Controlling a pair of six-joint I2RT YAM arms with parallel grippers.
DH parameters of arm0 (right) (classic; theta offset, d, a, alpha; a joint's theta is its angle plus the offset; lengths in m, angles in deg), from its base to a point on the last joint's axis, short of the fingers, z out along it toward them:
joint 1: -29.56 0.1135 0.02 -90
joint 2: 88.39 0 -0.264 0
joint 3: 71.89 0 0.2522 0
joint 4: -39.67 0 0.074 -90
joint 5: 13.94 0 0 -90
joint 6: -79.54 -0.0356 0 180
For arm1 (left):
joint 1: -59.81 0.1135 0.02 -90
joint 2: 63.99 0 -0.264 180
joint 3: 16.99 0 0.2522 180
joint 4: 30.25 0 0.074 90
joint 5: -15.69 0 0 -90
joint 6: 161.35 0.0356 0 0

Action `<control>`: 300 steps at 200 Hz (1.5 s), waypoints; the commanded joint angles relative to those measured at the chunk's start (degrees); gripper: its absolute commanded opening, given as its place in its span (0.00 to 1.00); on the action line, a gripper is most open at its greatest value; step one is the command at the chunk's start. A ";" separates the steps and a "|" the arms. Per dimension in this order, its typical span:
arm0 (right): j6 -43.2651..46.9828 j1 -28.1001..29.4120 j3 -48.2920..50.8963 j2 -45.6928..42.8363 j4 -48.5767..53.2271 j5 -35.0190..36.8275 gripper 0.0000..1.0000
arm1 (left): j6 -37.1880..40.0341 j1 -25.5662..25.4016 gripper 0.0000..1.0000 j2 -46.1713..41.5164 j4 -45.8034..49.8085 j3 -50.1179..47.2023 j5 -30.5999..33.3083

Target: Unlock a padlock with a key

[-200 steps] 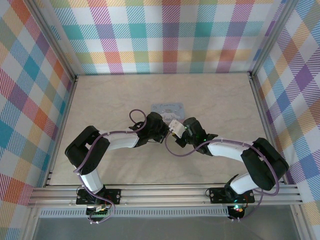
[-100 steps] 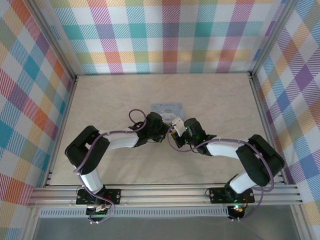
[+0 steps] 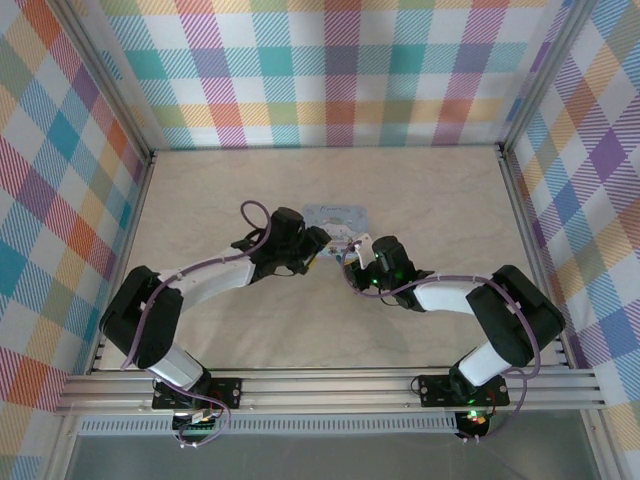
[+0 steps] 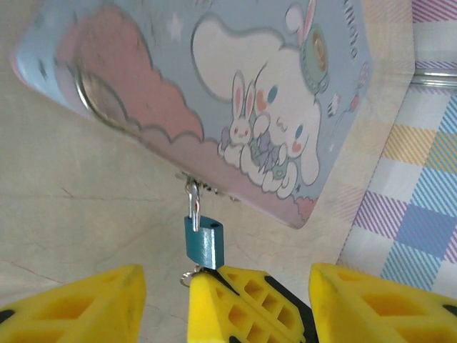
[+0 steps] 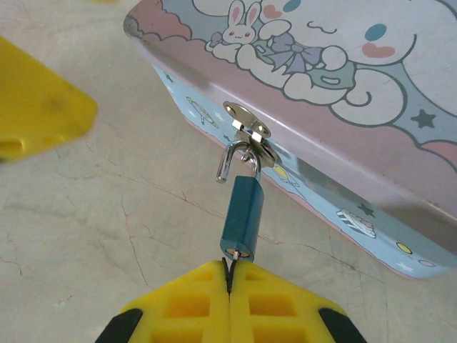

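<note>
a key turn that looks to have paid off: the padlock (image 5: pixel 243 216) hangs from the hasp (image 5: pixel 246 130) on the front edge of the tin (image 5: pixel 371 107), its dark blue body dangling just above the table (image 5: pixel 86 214). seen from the right wrist, one leg of the silvery shackle (image 5: pixel 224 166) stands clear of the body and ends in open air beside it. the other leg carries the lock's weight through the hasp. that suggests the lock has sprung, so the main step of the task appears done.

the right gripper (image 5: pixel 230 275) has its yellow fingers pressed together on the key (image 5: pixel 227 263), a thin sliver of metal seated in the underside of the lock. the left gripper (image 4: pixel 226 275) is spread wide, holding nothing. its fingers stand either side of the lock and the right gripper's tip, touching neither as far as can be told.

what remains seems small. the shackle is hooked in the hasp and the key sits in the keyway, so if the job calls for the lock to come off the tin, that is not yet done. whether the shackle is fully released inside the body cannot be told.
</note>
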 commanded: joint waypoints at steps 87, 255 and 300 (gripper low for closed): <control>-5.44 -0.89 -1.38 3.48 -2.56 -4.25 0.00 | 29.61 17.20 0.89 2.60 20.19 16.88 -5.37; -6.93 -2.58 -1.60 4.11 -1.03 -6.45 0.00 | 45.10 17.40 0.93 35.24 28.51 46.61 -15.70; -8.75 -4.37 -1.48 3.68 0.72 -9.91 0.00 | 45.09 17.31 0.87 34.42 27.48 43.23 -14.31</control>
